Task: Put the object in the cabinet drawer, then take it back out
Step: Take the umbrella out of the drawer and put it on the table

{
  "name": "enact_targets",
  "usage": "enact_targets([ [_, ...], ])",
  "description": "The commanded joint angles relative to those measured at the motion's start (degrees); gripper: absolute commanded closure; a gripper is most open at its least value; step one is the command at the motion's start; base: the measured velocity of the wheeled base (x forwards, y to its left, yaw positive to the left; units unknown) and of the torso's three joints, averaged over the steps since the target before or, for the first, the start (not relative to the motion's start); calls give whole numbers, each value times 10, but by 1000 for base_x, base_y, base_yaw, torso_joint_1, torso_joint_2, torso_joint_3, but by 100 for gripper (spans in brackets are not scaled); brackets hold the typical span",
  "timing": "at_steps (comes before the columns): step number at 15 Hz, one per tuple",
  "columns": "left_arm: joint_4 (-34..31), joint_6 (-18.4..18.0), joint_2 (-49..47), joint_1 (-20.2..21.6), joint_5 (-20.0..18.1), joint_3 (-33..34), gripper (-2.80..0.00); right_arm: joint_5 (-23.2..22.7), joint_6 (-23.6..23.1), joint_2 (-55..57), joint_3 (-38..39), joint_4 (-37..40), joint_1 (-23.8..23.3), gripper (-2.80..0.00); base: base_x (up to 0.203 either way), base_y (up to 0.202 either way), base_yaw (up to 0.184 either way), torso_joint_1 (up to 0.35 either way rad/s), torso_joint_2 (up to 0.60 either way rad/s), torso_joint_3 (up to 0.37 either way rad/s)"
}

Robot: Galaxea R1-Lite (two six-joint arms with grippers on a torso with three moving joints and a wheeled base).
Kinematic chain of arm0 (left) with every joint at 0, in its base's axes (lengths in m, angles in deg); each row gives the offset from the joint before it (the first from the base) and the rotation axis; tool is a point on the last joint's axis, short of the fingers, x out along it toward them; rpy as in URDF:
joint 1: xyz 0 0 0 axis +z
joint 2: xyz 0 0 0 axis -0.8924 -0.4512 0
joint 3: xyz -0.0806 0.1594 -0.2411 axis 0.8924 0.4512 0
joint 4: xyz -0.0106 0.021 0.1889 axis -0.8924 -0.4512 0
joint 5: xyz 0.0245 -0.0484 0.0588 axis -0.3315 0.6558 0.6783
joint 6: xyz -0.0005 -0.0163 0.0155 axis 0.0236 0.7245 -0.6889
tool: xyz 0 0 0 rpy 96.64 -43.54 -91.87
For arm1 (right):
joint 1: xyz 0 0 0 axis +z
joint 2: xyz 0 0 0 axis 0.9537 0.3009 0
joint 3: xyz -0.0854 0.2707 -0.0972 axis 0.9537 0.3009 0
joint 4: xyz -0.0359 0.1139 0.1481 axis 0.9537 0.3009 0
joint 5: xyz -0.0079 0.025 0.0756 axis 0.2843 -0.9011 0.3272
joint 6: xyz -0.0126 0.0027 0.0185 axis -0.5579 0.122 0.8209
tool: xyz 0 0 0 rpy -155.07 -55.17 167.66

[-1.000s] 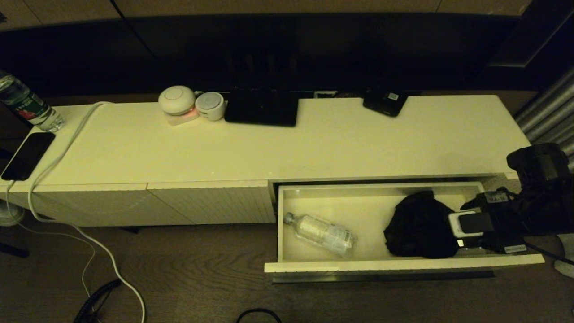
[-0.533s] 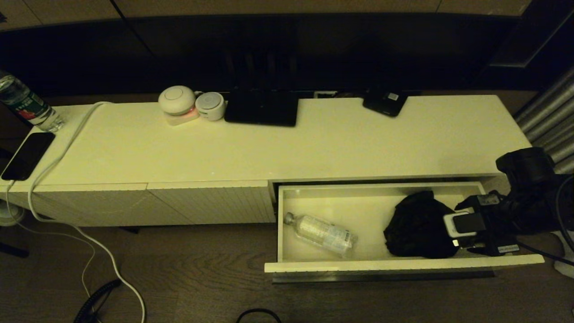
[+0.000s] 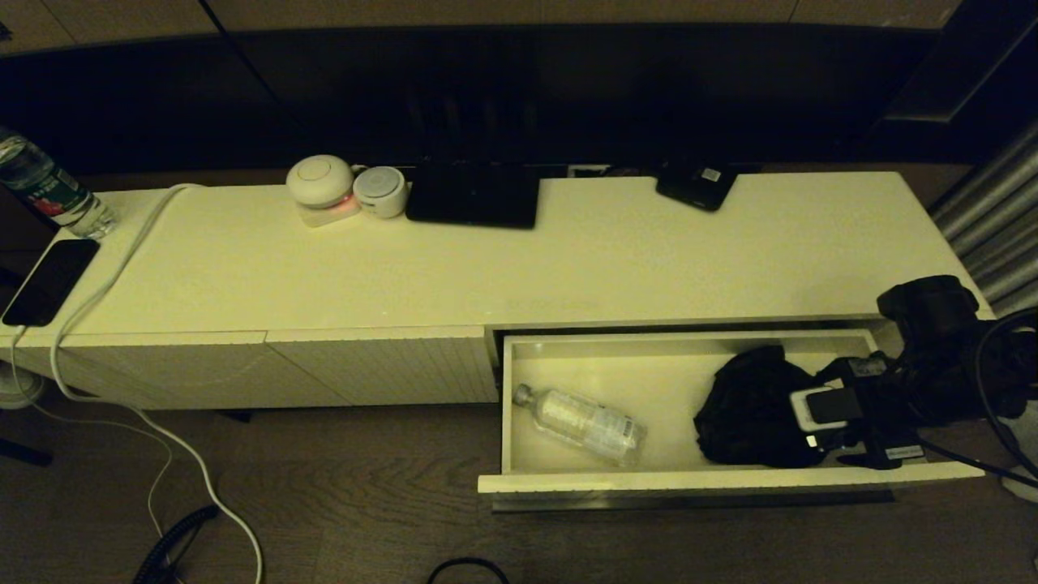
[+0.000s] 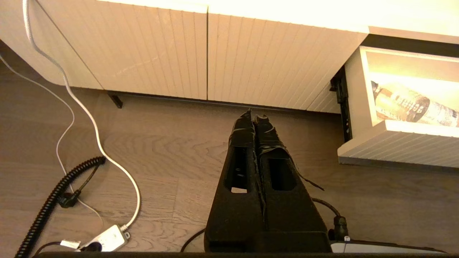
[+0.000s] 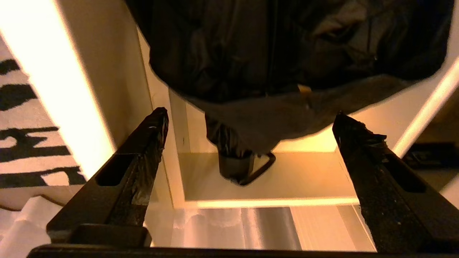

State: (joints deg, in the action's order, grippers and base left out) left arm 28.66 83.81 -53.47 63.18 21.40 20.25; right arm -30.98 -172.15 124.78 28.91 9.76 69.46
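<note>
The cabinet drawer [image 3: 649, 483] stands pulled out at the right end of the cabinet [image 3: 568, 268]. A crumpled black fabric object [image 3: 750, 405] lies in the drawer's right half. In the right wrist view it [image 5: 287, 53] fills the far side, and a short handle with a strap loop [image 5: 233, 166] rests on the drawer floor [image 5: 304, 175]. My right gripper [image 3: 791, 418] reaches into the drawer's right end, open [image 5: 250, 114], its fingers apart on either side of the object's near edge and gripping nothing. My left gripper [image 4: 256, 114] hangs shut over the floor before the ribbed panels.
A clear plastic bottle [image 3: 584, 423] lies in the drawer's left half. On the cabinet top stand round white devices [image 3: 320, 180], a black box [image 3: 473, 195], a small black device [image 3: 696, 188], a phone [image 3: 50, 280], a white cable [image 3: 105, 284] and another bottle [image 3: 49, 191]. Cables [image 4: 53, 193] lie on the floor.
My right arm has moved down toward the black object, and its jaws have spread wider. The object, the bottle and the drawer have stayed put.
</note>
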Motion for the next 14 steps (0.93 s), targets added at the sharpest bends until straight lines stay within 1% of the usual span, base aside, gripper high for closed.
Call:
enact_targets([
  [1, 1, 1, 1, 0, 0, 0, 0, -3, 3, 32, -12, -1, 3, -280, 0, 0, 0, 0, 0, 0],
  [2, 1, 1, 1, 0, 0, 0, 0, -7, 19, 42, -19, -3, 5, -280, 0, 0, 0, 0, 0, 0],
  [4, 0, 1, 1, 0, 0, 0, 0, -12, 33, 63, -37, -4, 6, -280, 0, 0, 0, 0, 0, 0],
  [14, 0, 1, 1, 0, 0, 0, 0, -17, 48, 117, -108, -6, 7, -280, 0, 0, 0, 0, 0, 0],
])
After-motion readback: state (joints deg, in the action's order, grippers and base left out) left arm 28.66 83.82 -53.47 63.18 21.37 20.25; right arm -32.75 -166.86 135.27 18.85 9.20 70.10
